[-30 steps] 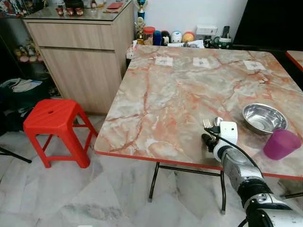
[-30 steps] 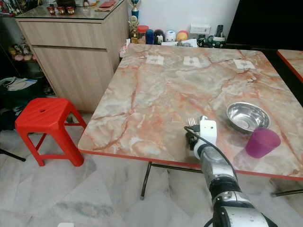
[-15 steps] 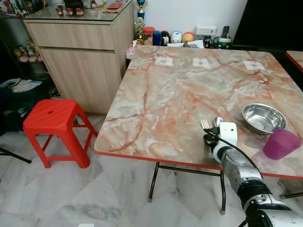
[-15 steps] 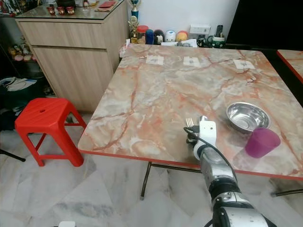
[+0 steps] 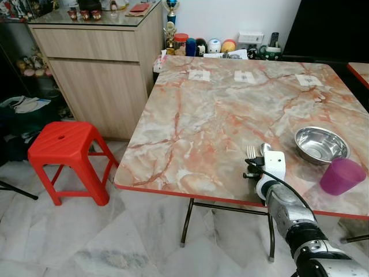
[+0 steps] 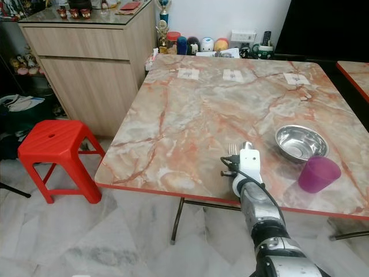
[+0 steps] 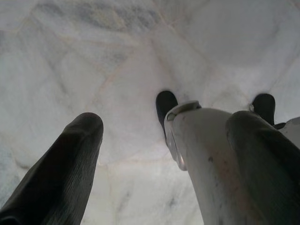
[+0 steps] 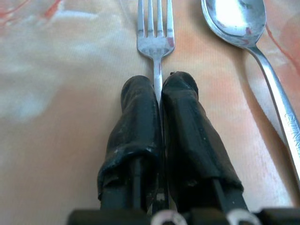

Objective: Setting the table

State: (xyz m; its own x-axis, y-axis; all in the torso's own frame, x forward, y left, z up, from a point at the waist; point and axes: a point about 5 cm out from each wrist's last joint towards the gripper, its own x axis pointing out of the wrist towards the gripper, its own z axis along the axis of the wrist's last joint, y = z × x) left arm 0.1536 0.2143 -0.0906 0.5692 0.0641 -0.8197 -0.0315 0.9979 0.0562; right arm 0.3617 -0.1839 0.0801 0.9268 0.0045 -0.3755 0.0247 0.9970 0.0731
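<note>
Fork [image 8: 155,44] left of spoon [image 8: 243,28], on table [image 5: 213,115].

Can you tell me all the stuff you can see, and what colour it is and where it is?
table: one, orange marble pattern, centre
bowl: one, silver, table's right side
cup: one, purple, just in front of the bowl
fork: one, silver, near table's front edge
spoon: one, silver, beside the fork
stool: one, red, floor left of table
cabinet: one, wooden, back left
right gripper: black fingers shut on the fork
left gripper: black fingers apart, over pale floor
</note>
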